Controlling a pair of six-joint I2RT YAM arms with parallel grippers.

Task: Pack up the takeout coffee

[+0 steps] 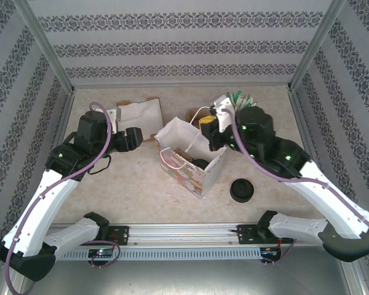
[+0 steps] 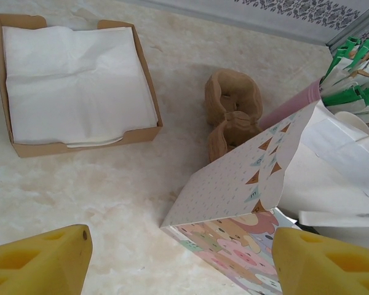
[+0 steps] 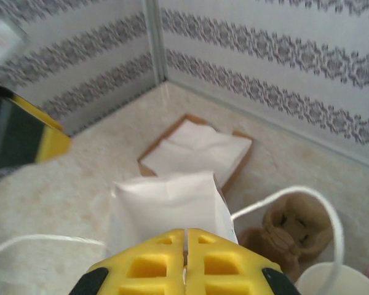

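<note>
While the right tool (image 3: pixel 185 236) has its yellow fingers pressed together above the bag (image 1: pixel 197 178), the left tool (image 2: pixel 181 246) stands with its fingers wide apart, holding nothing. The bag stands upright and open-mouthed on the surface (image 1: pixel 129 190), its near wall printed with a colourful pattern.

The takeout coffee (image 1: pixel 200 163) sits inside the bag. Its round black lid shows through the mouth, low against the patterned wall, and the cup beneath is hidden.

The left tool hovers to the bag's left. From its wrist camera, the bag's nearest patterned corner lies between the two fingers and touches neither. The right tool is at the bag's far right corner, with the string handles looping to either side of it.

Left of the bag and farther back lies a cardboard tray (image 2: pixel 146 77) of white napkins. A brown moulded-pulp cup carrier lies just behind the bag. A squat black stack of lids (image 1: pixel 242 190) stands near the bag's right side, apart from it. Green-topped sticks (image 1: pixel 238 97) rise beyond the bag's far right corner.
</note>
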